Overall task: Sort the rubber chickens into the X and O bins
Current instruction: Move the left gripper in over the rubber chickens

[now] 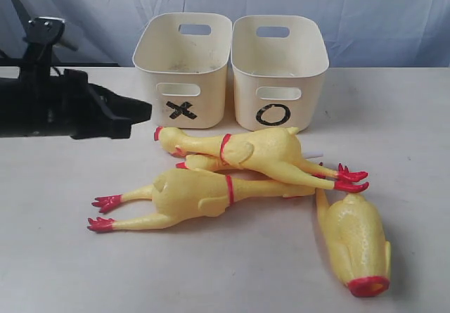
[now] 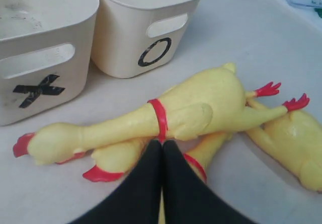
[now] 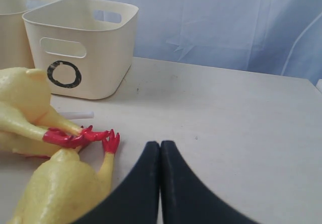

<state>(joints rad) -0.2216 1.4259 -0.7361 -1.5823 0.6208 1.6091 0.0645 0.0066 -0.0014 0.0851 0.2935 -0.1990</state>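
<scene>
Pale blue cloth (image 1: 365, 17) backs a whitish table (image 1: 408, 116) where the O bin (image 1: 280, 67) stands with the X bin (image 1: 184, 60) touching its side. Neither holds a chicken, so no sorting is done yet.

Just in front of the O bin, the upper chicken (image 1: 260, 151) and the lower chicken (image 1: 190, 193) lie pressed together, heads pointing opposite ways. The small chicken (image 1: 200, 162) is wedged between them and mostly hidden, its whitish tube end (image 3: 75, 115) poking out toward the O bin. The third chicken (image 1: 355, 243) lies farthest from the O bin, its feet at the upper chicken's feet.

The left tool (image 2: 162, 144) hangs to the left of the neck bands, jaws pressed together on nothing. The right tool (image 3: 160, 144) is likewise closed and empty, near the third chicken.

The likeliest trouble is the tangle: lifting one bird could drag its neighbour or flick the small chicken away. Coming down with shut jaws would only shove the heap toward the O bin, which looks light enough to slide. Soft rubber may squash and slip from a grip, and a long dangling body could catch the O bin's rim. The half-buried small chicken is easy to miss.
</scene>
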